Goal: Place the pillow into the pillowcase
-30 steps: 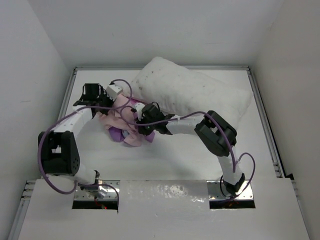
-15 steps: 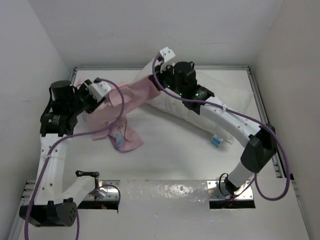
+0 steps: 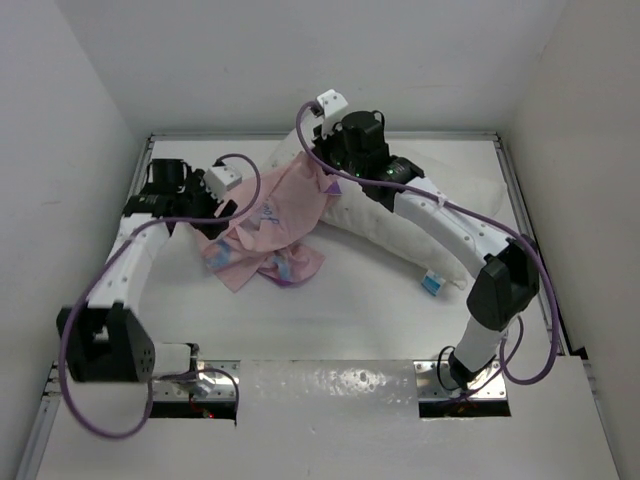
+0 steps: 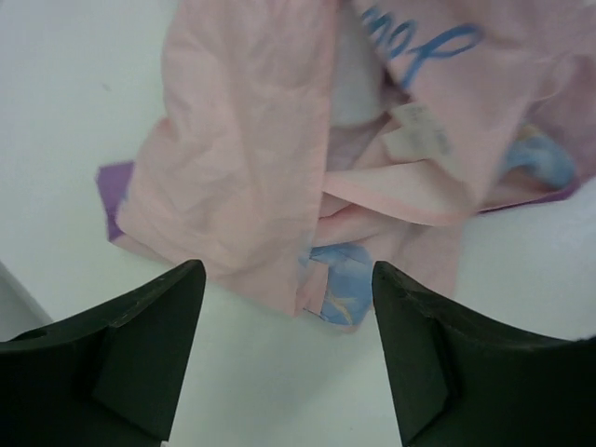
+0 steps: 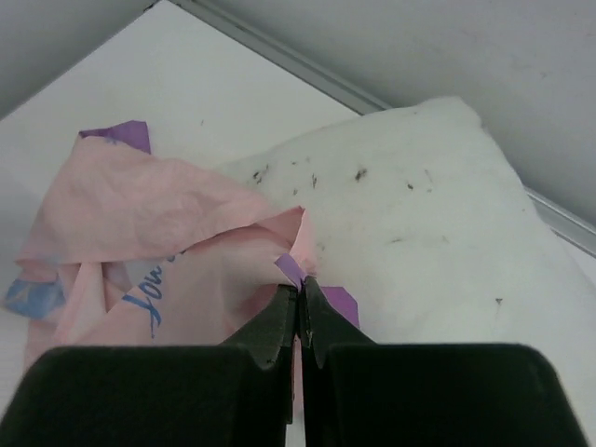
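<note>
Top external view shows the pillow (image 3: 380, 235) lying slantwise toward the far right of the white surface (image 3: 330, 320), entirely outside the pillowcase (image 3: 265, 225), which is crumpled at its left end with one edge drawn up above it. In the right wrist view, the right fingers (image 5: 298, 312) are pinched shut on a purple-hemmed edge of the case, holding it up above the pillow's speckled corner. The left fingers (image 4: 158, 326) stand wide apart with nothing between them, hovering well above the pale pink folds. The step in hand looks like finding and spreading the case's mouth; next, the left fingers probably need to drop and take a second edge of the opening. The right arm stretches across the pillow, wrist over its far left end; the left arm runs up the left side, wrist turned toward the case.
</note>
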You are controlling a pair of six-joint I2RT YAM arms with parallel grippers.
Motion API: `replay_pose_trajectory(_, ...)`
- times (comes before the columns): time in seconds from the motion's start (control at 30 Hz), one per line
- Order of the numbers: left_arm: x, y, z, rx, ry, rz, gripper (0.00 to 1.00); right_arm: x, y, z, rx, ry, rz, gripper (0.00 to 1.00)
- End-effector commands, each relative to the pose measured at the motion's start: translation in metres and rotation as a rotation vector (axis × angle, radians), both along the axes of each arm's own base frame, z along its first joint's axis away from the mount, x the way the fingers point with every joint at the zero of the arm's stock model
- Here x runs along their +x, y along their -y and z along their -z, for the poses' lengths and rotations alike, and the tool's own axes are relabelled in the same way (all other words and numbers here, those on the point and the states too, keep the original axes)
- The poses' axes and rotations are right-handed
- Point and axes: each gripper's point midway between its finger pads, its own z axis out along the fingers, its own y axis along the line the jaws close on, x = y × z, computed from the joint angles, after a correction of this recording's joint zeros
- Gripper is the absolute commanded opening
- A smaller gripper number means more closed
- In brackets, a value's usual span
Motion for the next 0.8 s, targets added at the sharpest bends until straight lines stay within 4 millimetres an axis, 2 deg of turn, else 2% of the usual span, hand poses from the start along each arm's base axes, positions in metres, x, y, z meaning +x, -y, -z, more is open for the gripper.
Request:
replay_pose_trajectory(0.0,0.037,-0.021,0.032,0.061,-0.054,-0.134,0.69,-0.011,0.008,-0.008,0.011,0.014,0.014,0.00)
replay_pose_trajectory(0.03,0.042,-0.021,0.038,0.079,-0.056,-0.104,0.69,-0.012,0.011,-0.007,0.011,0.015,0.021,0.00)
replay_pose_trajectory(0.07,0.045,-0.010,0.043,0.083,-0.063,-0.060,0.69,-0.014,0.013,-0.005,0.011,0.011,0.024,0.00)
replay_pose_trajectory(0.13,0.053,-0.001,0.060,0.082,-0.086,-0.006,0.70,-0.021,0.016,0.002,0.012,0.001,0.018,0.00)
replay_pose_trajectory(0.17,0.053,0.012,0.070,0.073,-0.106,0.046,0.70,-0.024,0.017,0.011,0.011,-0.013,0.017,0.00)
replay_pose_trajectory(0.23,0.056,0.031,0.074,0.076,-0.100,0.098,0.71,-0.028,0.018,0.014,0.019,-0.021,0.019,0.00)
replay_pose_trajectory(0.33,0.067,0.042,0.082,0.072,-0.091,0.077,0.67,-0.031,0.022,0.026,0.018,-0.051,0.034,0.00)
replay_pose_trajectory(0.37,0.070,0.044,0.085,0.083,-0.089,0.060,0.62,-0.032,0.023,0.031,0.017,-0.063,0.041,0.00)
replay_pose_trajectory(0.4,0.077,0.045,0.083,0.068,-0.074,0.025,0.49,-0.033,0.024,0.032,0.017,-0.064,0.043,0.00)
replay_pose_trajectory(0.47,0.086,0.039,0.082,0.087,-0.065,-0.019,0.30,-0.034,0.025,0.036,0.011,-0.070,0.046,0.00)
replay_pose_trajectory(0.5,0.088,0.036,0.081,0.093,-0.062,-0.039,0.16,-0.034,0.028,0.037,0.006,-0.070,0.054,0.00)
replay_pose_trajectory(0.57,0.092,0.029,0.076,0.114,-0.044,-0.072,0.07,-0.035,0.030,0.040,-0.006,-0.072,0.060,0.00)
replay_pose_trajectory(0.63,0.093,0.024,0.068,0.124,-0.024,-0.099,0.07,-0.035,0.031,0.043,-0.013,-0.077,0.063,0.00)
replay_pose_trajectory(0.7,0.094,0.023,0.067,0.128,-0.007,-0.109,0.19,-0.035,0.031,0.043,-0.012,-0.078,0.062,0.00)
replay_pose_trajectory(0.77,0.092,0.022,0.075,0.135,-0.019,-0.108,0.34,-0.036,0.031,0.044,-0.011,-0.079,0.059,0.00)
